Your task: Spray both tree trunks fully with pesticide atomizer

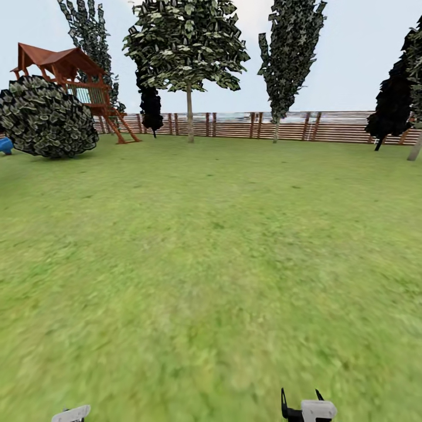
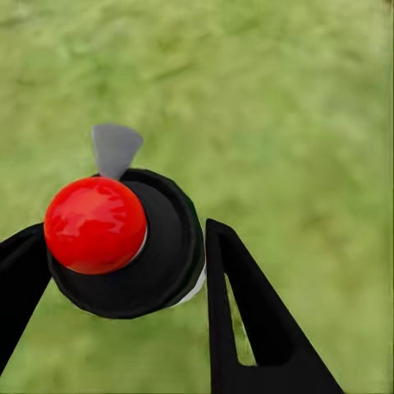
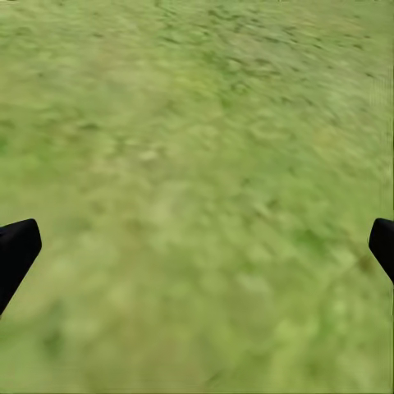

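In the left wrist view the pesticide atomizer (image 2: 123, 246), a black round cap with a shiny red ball and a grey nozzle, sits between the black fingers of my left gripper (image 2: 123, 267), which is shut on it above the grass. My right gripper (image 3: 197, 246) is open over bare lawn, nothing between its fingers. Far across the garden lawn (image 1: 211, 246), one tree (image 1: 187, 47) with a bare tree trunk (image 1: 190, 117) stands before the fence. A second tree (image 1: 290, 53) has its trunk (image 1: 275, 133) to the right. Both gripper bodies peek in at the head view's bottom edge, left (image 1: 70, 415) and right (image 1: 300, 400).
A brown slat fence (image 1: 246, 124) closes the far side. A wooden play tower (image 1: 70, 76) and a large round bush (image 1: 47, 117) stand at the far left. Black narrow trees (image 1: 151, 108) (image 1: 390, 105) stand by the fence, with another pale trunk (image 1: 415, 149) at the right edge.
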Robot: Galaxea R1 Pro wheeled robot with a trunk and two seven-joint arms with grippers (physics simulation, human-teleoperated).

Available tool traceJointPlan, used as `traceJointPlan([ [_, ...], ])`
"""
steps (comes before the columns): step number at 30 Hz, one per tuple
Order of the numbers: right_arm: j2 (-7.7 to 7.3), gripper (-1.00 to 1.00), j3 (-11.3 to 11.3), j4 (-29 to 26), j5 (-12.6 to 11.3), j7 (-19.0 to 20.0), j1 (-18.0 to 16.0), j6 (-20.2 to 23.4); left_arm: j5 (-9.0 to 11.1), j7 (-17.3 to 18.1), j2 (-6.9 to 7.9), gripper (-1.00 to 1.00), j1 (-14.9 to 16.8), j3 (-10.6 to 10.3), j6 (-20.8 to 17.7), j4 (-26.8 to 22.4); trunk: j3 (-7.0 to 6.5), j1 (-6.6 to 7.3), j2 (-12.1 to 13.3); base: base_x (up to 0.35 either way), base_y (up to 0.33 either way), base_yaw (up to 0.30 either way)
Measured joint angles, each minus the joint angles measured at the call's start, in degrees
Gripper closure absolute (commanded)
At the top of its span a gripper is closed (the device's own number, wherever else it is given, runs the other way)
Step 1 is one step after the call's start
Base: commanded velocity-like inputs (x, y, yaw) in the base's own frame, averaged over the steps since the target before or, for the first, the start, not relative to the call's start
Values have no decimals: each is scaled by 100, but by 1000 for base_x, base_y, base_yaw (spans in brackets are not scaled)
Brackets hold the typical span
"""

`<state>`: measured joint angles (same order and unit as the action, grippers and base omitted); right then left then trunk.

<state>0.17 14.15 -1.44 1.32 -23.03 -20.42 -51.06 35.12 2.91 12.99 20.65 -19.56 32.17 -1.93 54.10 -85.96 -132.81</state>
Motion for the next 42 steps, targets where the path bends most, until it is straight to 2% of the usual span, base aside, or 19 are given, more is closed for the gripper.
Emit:
traceJointPlan([
  [42, 0, -100, 0, 2, 0, 0, 3, 0, 2, 0, 21, 100, 0, 3, -5, 0, 0, 0, 0, 339, 0, 0],
])
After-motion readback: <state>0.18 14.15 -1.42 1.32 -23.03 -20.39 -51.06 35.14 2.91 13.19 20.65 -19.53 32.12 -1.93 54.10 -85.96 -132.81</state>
